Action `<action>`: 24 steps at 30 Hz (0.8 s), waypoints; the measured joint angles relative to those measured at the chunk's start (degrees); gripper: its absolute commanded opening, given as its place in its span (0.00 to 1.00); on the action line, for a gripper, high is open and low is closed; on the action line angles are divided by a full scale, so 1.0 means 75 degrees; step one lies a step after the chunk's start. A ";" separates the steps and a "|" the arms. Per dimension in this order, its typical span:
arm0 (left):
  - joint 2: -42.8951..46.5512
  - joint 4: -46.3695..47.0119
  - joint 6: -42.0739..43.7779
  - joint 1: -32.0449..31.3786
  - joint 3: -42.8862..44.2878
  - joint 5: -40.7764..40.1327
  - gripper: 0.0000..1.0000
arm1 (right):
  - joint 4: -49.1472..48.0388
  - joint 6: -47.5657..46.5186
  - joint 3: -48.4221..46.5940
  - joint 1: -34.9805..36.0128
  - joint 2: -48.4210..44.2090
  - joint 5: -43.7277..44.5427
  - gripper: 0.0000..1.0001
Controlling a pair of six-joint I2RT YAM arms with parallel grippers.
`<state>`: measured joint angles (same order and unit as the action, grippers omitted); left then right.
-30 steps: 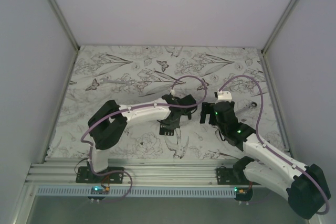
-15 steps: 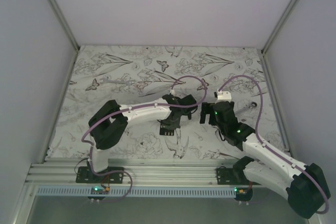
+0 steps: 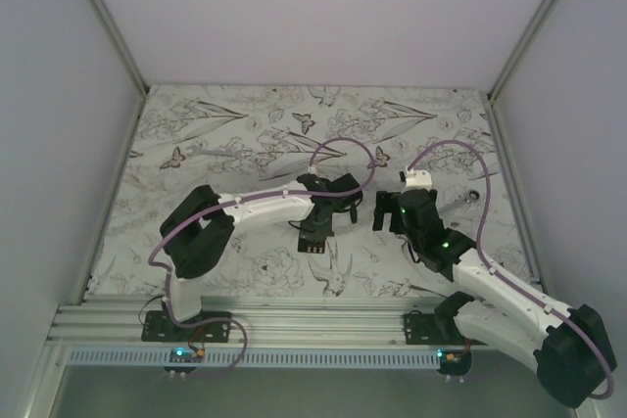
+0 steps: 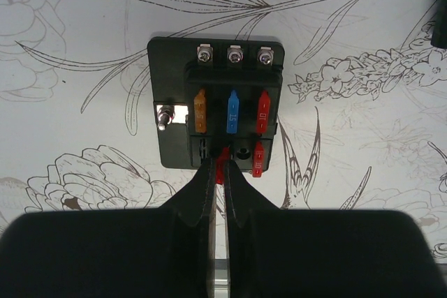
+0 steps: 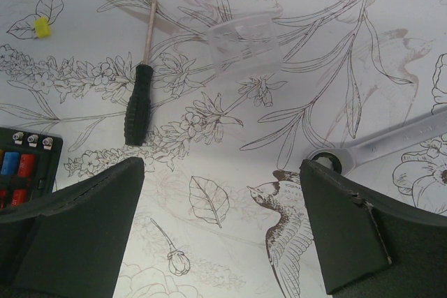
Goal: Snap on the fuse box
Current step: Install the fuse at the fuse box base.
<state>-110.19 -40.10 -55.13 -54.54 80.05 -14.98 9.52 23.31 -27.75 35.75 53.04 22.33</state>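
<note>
**Q:** Where does the fuse box (image 4: 174, 68) lie?

**A:** Flat on the flower-printed bench (image 3: 196, 134), about midway between its left and right edges and nearer the near edge than the far one. Its upper row carries an orange fuse (image 4: 200, 111) and a blue fuse (image 4: 233, 112).

**Q:** The left gripper (image 4: 222, 172)?

**A:** Directly over the box's lower row, fingers pressed narrow together, with a red fuse (image 4: 222, 160) pinched between the tips.

**Q:** And the right gripper (image 5: 220, 235)?

**A:** Spread wide, just right of the box, with printed bench showing between its fingers. Beyond it lie a black-handled screwdriver (image 5: 137, 109), a clear plastic cover (image 5: 244, 43) and a ratchet wrench (image 5: 377, 146). A loose yellow fuse (image 5: 43, 27) lies well apart from these, and a corner of the box shows beside one finger of this gripper
</note>
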 measured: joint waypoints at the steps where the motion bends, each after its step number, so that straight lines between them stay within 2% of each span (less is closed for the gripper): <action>1: 0.0000 0.0000 0.0003 0.0023 0.0000 0.0047 0.00 | 0.0000 0.0000 0.0000 0.0000 0.0000 -0.0003 1.00; 24: -0.0565 -0.0638 0.0673 0.0099 0.0825 0.0391 0.00 | -0.0006 0.0000 0.0000 0.0000 0.0047 -0.0047 1.00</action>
<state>-114.43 -44.88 -50.09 -53.80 86.24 -12.05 9.47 23.31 -27.75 35.75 53.39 21.98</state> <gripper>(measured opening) 0.047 0.998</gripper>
